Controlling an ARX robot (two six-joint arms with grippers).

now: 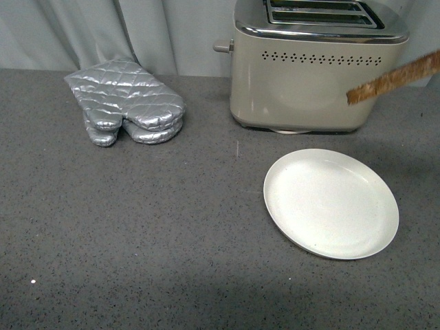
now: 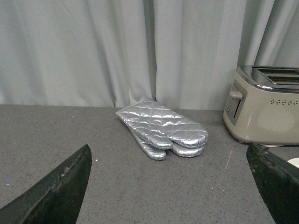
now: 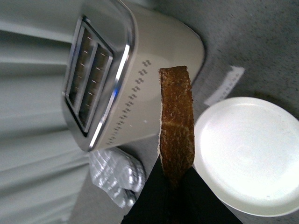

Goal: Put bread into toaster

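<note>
While the right gripper [image 3: 175, 189] grasps the bread [image 1: 395, 77] aloft beside the toaster [image 1: 309, 75], slotting it in is not yet done; the left gripper [image 2: 168, 186] gapes empty.

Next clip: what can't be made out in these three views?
- Right hand: off the front view's right edge; only the bread shows.
- Toaster slots' depth: front view's top edge crops them; dark in the right wrist view.
- Plate: mostly behind a finger, left wrist view.

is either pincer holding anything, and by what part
The right pincer grips the bread by one end of the slice; the left pincer is open and empty.
</note>
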